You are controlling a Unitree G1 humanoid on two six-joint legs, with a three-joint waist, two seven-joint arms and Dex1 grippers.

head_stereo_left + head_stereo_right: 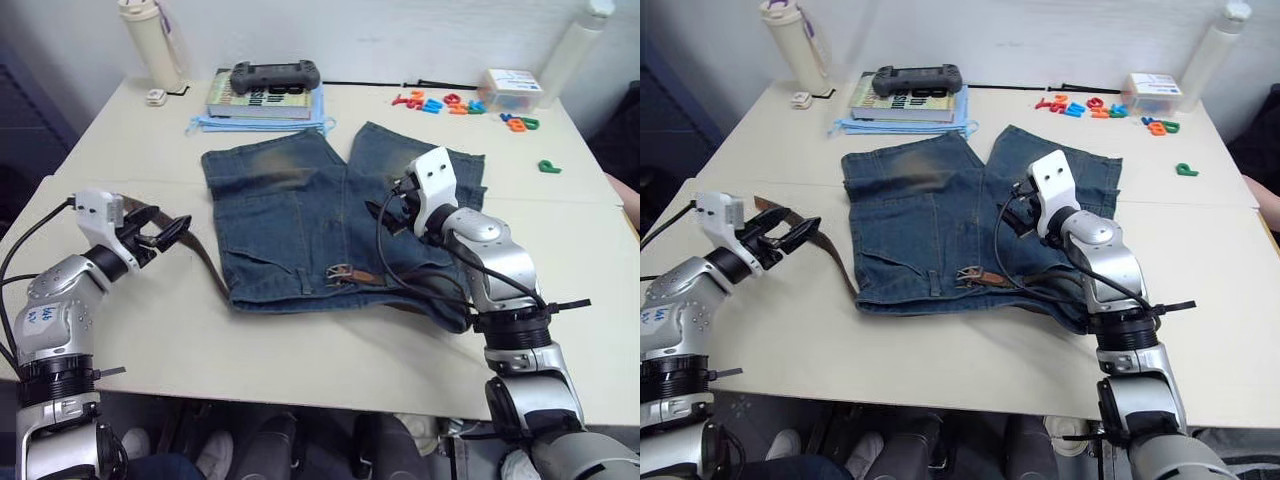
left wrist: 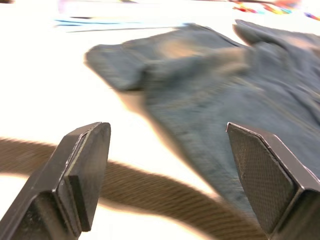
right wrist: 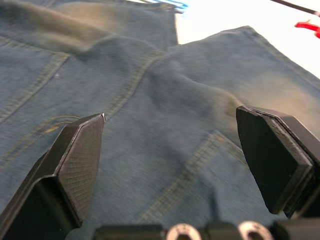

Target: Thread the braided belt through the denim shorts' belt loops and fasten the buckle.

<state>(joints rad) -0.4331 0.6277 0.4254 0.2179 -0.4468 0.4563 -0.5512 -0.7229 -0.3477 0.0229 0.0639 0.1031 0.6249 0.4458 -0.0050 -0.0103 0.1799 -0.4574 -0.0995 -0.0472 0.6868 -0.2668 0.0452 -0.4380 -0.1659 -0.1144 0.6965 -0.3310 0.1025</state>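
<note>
Both fingers spread; book [image 1: 262, 98], controller [image 1: 275, 75], letters [image 1: 440, 103] beyond denim shorts [image 1: 300, 215].

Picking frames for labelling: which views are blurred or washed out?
Left wrist view: the table is blown out white, the denim shorts and braided belt smeared soft. Right wrist view: far table edge glares, denim fairly sharp. Both eye views: evenly lit and clear.

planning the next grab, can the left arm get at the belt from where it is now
Probably yes. The left gripper hovers with jaws open right over the belt, where it lies on the bare table beside the shorts. Nothing sits between them.
</note>
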